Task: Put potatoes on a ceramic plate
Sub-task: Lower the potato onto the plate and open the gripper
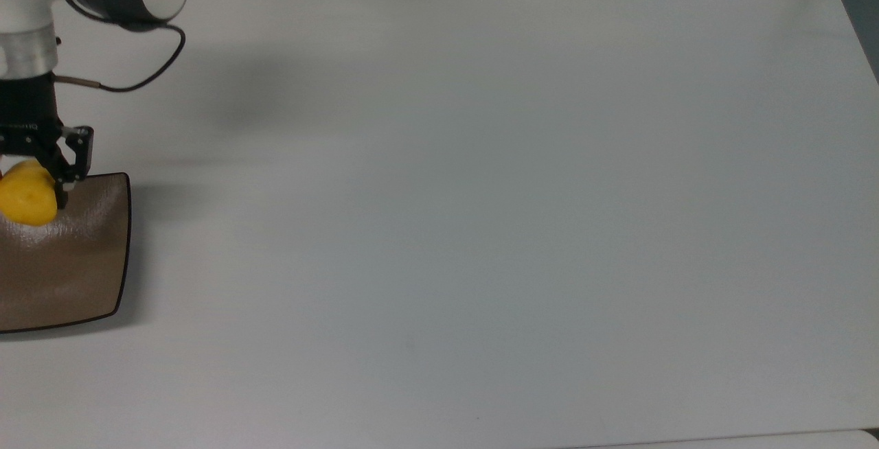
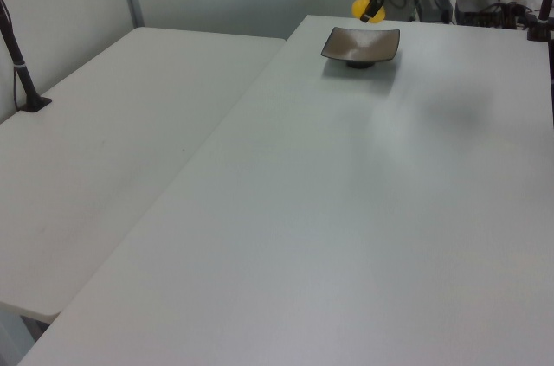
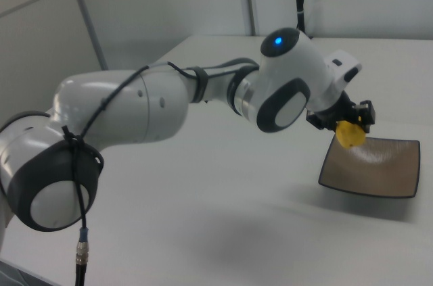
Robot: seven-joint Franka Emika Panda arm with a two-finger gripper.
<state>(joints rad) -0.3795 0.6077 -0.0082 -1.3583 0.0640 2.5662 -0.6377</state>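
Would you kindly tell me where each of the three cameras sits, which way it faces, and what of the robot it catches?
Top view: overhead, looking down on the white table; wrist, gripper, potato, plate at its left edge.
Left view: low at one table end, facing the far plate; gripper beyond.
Right view: beside the arm, facing along it to the plate.
All three share potato and plate.

At the left edge of the top view, the plate (image 1: 75, 263) sits on the worktop (image 1: 481, 215). The end effector (image 1: 31, 171) holds the potato (image 1: 27, 195) above the plate's upper edge, near its upper right corner.
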